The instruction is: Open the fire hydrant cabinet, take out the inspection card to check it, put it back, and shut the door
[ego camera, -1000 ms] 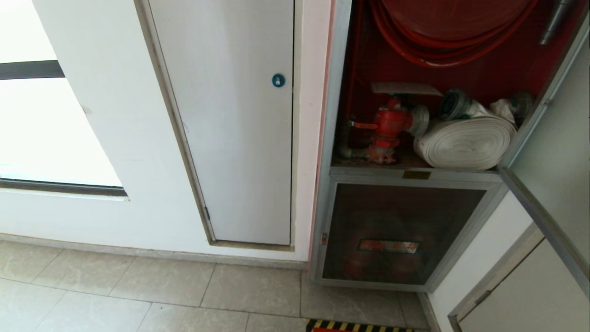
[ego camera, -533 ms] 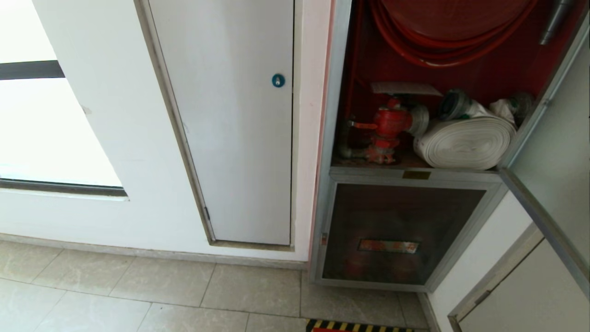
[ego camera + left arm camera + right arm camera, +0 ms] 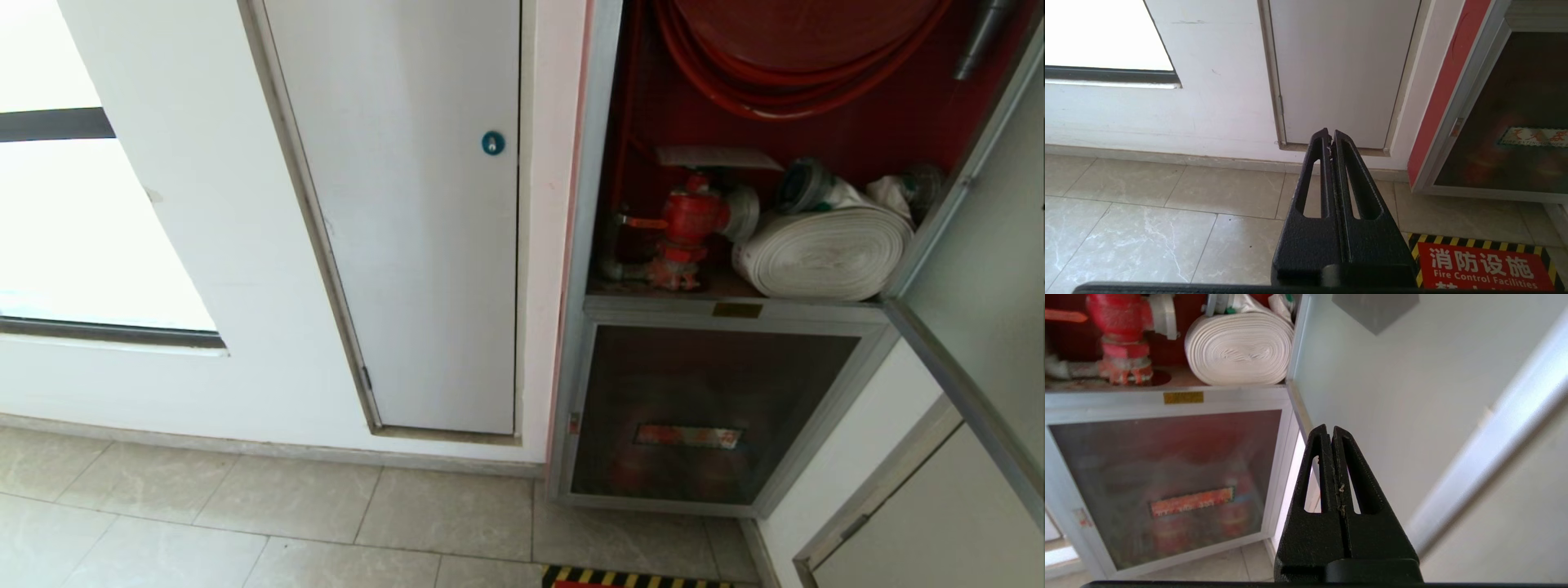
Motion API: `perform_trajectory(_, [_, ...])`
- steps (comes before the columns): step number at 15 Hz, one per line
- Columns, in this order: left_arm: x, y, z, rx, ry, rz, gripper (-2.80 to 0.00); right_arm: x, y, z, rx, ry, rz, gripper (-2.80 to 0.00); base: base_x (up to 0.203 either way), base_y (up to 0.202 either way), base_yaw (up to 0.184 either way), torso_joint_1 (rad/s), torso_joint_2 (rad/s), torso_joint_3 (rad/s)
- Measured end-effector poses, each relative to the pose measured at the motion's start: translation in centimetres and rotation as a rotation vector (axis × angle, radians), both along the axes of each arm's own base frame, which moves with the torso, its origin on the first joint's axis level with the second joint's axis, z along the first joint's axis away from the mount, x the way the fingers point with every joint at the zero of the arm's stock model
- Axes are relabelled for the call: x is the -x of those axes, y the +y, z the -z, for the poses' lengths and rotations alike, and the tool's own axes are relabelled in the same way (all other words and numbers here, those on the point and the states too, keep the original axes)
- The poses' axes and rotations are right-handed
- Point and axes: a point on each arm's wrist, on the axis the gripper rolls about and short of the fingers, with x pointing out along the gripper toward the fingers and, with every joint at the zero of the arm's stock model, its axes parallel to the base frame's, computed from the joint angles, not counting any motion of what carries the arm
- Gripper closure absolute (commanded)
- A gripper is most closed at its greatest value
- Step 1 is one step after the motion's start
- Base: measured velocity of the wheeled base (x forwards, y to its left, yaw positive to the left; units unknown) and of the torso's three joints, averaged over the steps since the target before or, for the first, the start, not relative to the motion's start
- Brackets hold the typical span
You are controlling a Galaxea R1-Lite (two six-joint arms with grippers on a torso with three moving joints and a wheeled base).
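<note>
Fire cabinet [image 3: 592, 245] with its upper door [image 3: 971, 269] swung wide open on the right-hand hinge side; neither arm appears in the head view.

Right gripper [image 3: 1331, 430]: fingers pressed flat together, nothing held. Its tips hang in front of the pale inner face of the door, near the door's bottom hinge corner, not touching it as far as can be told. The cabinet's open upper bay lies above and to the left of the tips. In that bay a rolled white hose [image 3: 1241, 351] lies against the hinge-side wall, and a red valve [image 3: 1122, 335] stands farther left, well apart from the tips. Just left of the tips is the lower glass panel [image 3: 1167, 477], shut, with a small brass plate [image 3: 1183, 397] on the rail above it. A grey patch on the door [image 3: 1375, 308] sits well above the tips.

A flat pale card [image 3: 718, 157] lies edge-on above the valve at the back of the bay; its print cannot be read, so whether it is the inspection card cannot be told. A red hose reel [image 3: 800, 49] hangs over it.

Left gripper [image 3: 1331, 136]: fingers closed tip to tip, empty, low over the tiled floor [image 3: 1147, 212], pointing at the foot of a white panel door [image 3: 1339, 69]. The cabinet's lower corner lies to the right of its tips, and a red floor sign [image 3: 1482, 269] lies just beside them on that side.
</note>
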Motion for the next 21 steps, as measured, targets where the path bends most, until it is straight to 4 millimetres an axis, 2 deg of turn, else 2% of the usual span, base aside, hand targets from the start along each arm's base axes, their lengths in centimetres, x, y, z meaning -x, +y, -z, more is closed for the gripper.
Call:
perform_trajectory(4, [0.0,0.0,0.0,0.0,0.0,0.0,0.0,2.4,0.1,2.0,0.006,-0.016,-0.04,0.0,0.0,0.0,0.0,0.0,0.0,0.0])
perform_trajectory(12, [0.0,0.0,0.0,0.0,0.0,0.0,0.0,4.9,0.3,7.0,0.019,-0.006,-0.136,0.0,0.0,0.0,0.0,0.0,0.0,0.0])
perform_trajectory(16, [0.0,0.0,0.0,0.001,0.0,0.0,0.0,4.7,0.6,9.3,-0.079,-0.046,-0.326,0.0,0.0,0.0,0.0,0.0,0.0,0.0])
perform_trajectory(21, [0.0,0.0,0.0,0.001,0.0,0.0,0.0,3.8,1.0,11.7,-0.098,-0.008,-0.498,0.0,0.0,0.0,0.0,0.0,0.0,0.0])
